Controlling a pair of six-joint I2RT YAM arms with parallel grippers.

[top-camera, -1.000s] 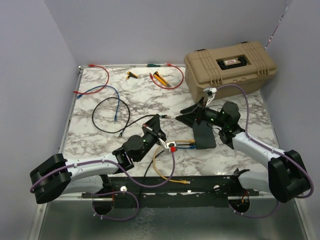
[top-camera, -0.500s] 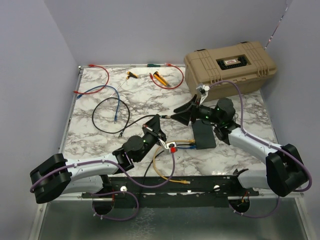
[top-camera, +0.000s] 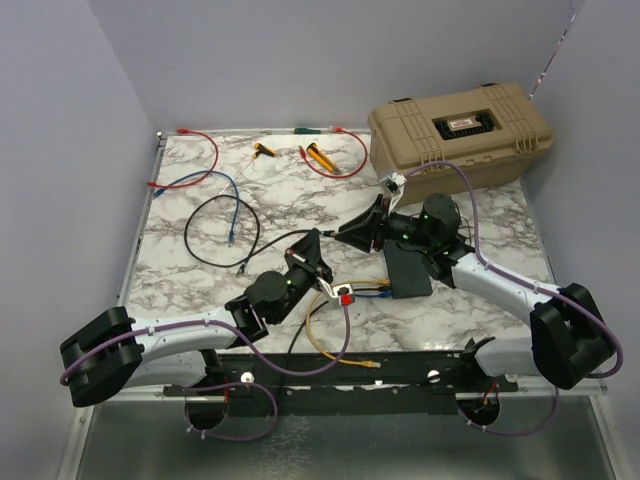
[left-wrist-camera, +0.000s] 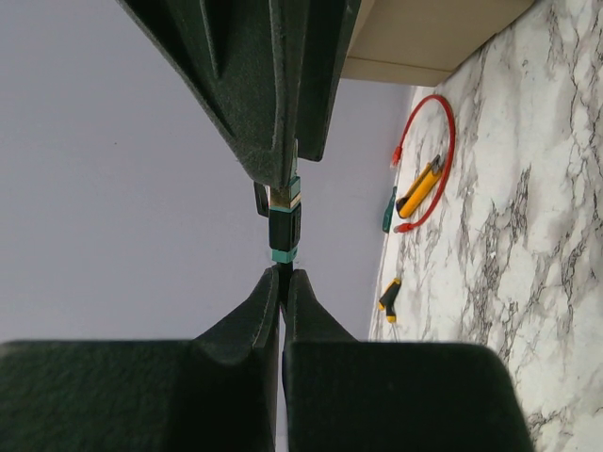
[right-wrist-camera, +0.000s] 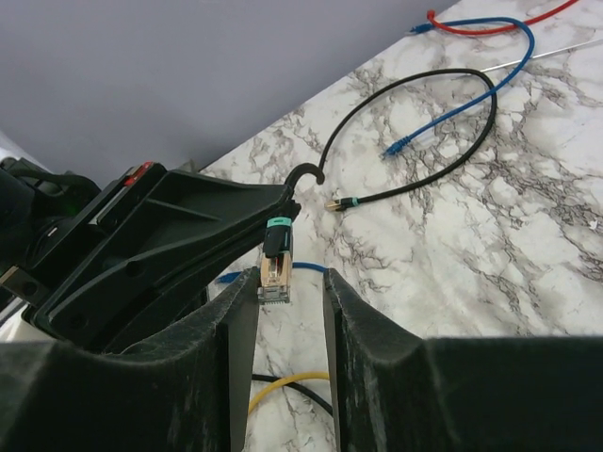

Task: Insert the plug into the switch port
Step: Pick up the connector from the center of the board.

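Observation:
My left gripper (top-camera: 318, 240) is shut on a thin black cable just behind its plug (left-wrist-camera: 285, 229), a clear connector with a black boot and teal band. The left fingertips (left-wrist-camera: 268, 287) pinch the cable and the plug pokes out past them. My right gripper (top-camera: 345, 232) has come up against it. In the right wrist view the plug (right-wrist-camera: 275, 268) sits between my right gripper (right-wrist-camera: 287, 282) jaws, against one finger (right-wrist-camera: 240, 315), with a gap to the other. The switch (top-camera: 408, 268), a flat dark box, lies on the marble under my right arm. Its ports do not show.
A big tan case (top-camera: 460, 125) stands at the back right. Red cables (top-camera: 335, 160), a blue cable (top-camera: 228, 200), a black cable loop (top-camera: 215, 235) and orange-handled tools (top-camera: 320, 155) lie across the far table. A yellow cable (top-camera: 325, 345) lies near the front edge.
My right arm has swung left from over the switch to the left gripper, and its jaws have narrowed around the plug. The left arm has held still.

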